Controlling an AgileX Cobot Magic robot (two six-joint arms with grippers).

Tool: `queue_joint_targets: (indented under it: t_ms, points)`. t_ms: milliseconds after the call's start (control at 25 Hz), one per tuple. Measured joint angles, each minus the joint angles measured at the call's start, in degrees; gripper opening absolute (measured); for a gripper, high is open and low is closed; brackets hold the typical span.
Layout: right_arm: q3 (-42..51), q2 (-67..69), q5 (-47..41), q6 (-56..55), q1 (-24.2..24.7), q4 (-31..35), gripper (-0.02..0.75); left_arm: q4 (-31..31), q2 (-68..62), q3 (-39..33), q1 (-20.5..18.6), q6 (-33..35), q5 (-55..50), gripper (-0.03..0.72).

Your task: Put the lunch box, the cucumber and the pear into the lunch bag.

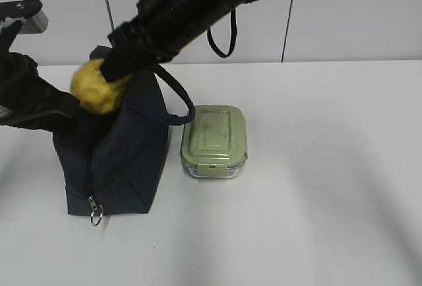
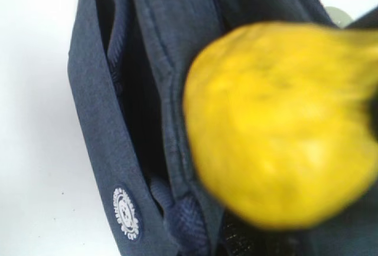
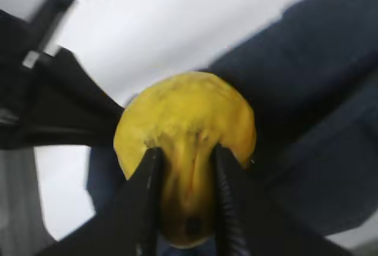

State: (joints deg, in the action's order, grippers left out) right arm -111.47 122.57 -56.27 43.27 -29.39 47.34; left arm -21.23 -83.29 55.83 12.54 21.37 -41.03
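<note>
Pear (image 3: 186,132) clamped in right pincer (image 3: 186,209) above lunch bag (image 1: 122,161); round white badge (image 2: 126,213) unreadable; left pincer's state unclear.

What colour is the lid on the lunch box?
Pale sage green; the lunch box lid shows best in the exterior view.

Carrying two things on a white bench (image 1: 316,220): standing at left, the dark navy lunch bag (image 1: 122,167); sitting just beside its right side, the lunch box (image 1: 213,141) under its sage-green lid.
</note>
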Motion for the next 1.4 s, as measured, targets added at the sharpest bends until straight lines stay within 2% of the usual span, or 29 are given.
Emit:
queue_joint_targets:
  t_ms: [120, 240, 320, 440, 520, 680, 880, 1040, 1160, 1240, 1400]
  points:
    - [0.0, 1.94, -0.3, -6.55, 0.0, -10.21, 0.167, 0.13, 0.0, 0.0, 0.0, 0.0, -0.19, -0.014]
    - [0.0, 2.94, -1.86, -8.47, 0.22, -12.75, 0.19, 0.13, 0.0, 0.07, 0.0, 0.0, -0.4, -0.014]
    - [0.0, 3.04, -3.22, -8.64, 0.22, -11.63, 0.268, 0.13, 0.0, 0.07, 0.0, 0.0, -0.46, -0.014]
    - [0.0, 2.85, -4.43, -8.64, 0.22, -9.66, 0.468, 0.13, 0.0, 0.07, 0.0, 0.0, -0.59, -0.014]
    - [0.0, 2.06, -4.66, -8.72, 0.22, -9.5, 0.528, 0.13, 0.05, 0.07, 0.0, 0.0, -0.91, -0.014]
    - [0.0, -2.25, -4.66, -10.26, 1.53, -11.28, 0.52, 0.13, 0.05, 0.07, 0.0, 0.0, -1.37, -0.014]
    - [0.85, -8.51, -3.78, -16.27, 5.21, -20.13, 0.448, 0.13, 0.05, 0.07, 0.0, 0.0, -1.42, -0.014]
    - [7.05, -10.22, -1.65, -21.31, 9.67, -23.28, 0.426, 0.13, 0.05, 0.07, 0.0, 0.0, -1.57, -0.014]
    - [16.56, -10.22, 1.7, -21.89, 14.47, -18.9, 0.426, 0.13, 0.05, 0.07, 0.0, 0.0, -1.7, -0.014]
    - [24.12, -10.22, 4.68, -18.38, 18.32, -11.71, 0.426, 0.13, 0.05, 0.07, 0.0, 0.0, -1.7, -0.014]
    - [34.77, -8.65, 6.11, -6.24, 24.99, 7.33, 0.426, 0.08, 0.05, 0.07, 0.0, 0.0, -1.7, -0.014]
